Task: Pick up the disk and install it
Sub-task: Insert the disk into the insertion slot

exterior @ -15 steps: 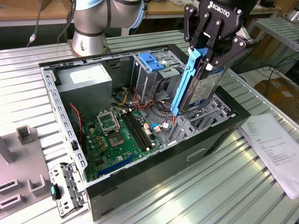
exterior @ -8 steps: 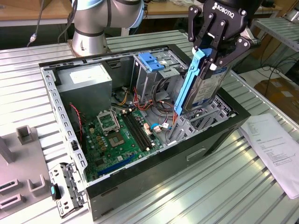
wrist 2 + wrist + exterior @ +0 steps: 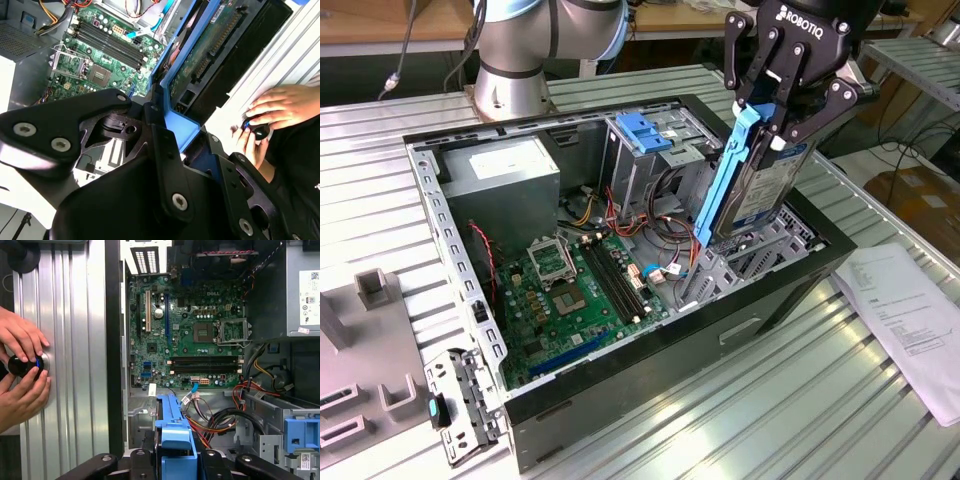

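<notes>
As the black gripper (image 3: 780, 122) clamps it, the flat, blue-railed metal disk (image 3: 764, 192) seemingly stands upright.

place: robotics lab | cues: ribbed aluminium bench (image 3: 770, 420), opened computer case (image 3: 620, 385), robot arm base (image 3: 515, 60)

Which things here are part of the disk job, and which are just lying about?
In the job:
gripper, shut on the disk
disk, held upright over the open case
case

Lying about:
paper sheet
grey fixture
loose bracket
a person's hands on a black knob
</notes>
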